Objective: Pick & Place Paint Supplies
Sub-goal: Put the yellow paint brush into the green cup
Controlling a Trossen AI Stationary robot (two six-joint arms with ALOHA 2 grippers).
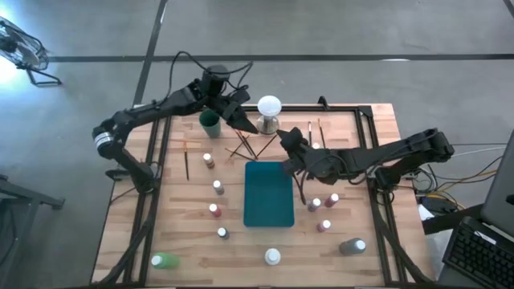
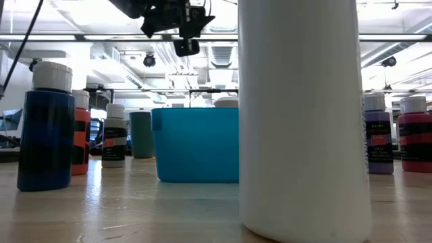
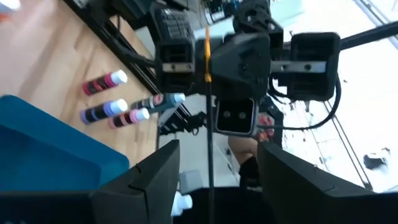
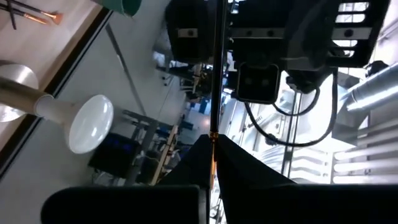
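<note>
A thin dark-handled brush (image 3: 209, 124) with an orange band hangs in the air above the table's far middle, between my two grippers. My right gripper (image 1: 283, 138) is shut on it. My left gripper (image 1: 245, 120) faces the right one and is open, its fingers (image 3: 155, 174) standing on either side of the brush handle without touching it. Several white-capped bottles (image 1: 214, 210) stand around the teal tray (image 1: 268, 193). More brushes (image 1: 241, 148) lie on the wood near the far edge. My right gripper pinches the brush at its orange-banded end (image 4: 212, 149) between the two fingertips. The fingers are close to level and come from the table's right side. The dark handle (image 4: 216, 62) sticks out ahead of them toward my left gripper, clear of the table.
A white ball on a metal base (image 1: 269, 112) and a green cup (image 1: 210, 122) stand at the far edge, close to both grippers. Bottles (image 1: 324, 225) cluster right of the tray. A tall white bottle (image 2: 304, 115) stands at the near edge. A single brush (image 1: 187, 160) lies at the left.
</note>
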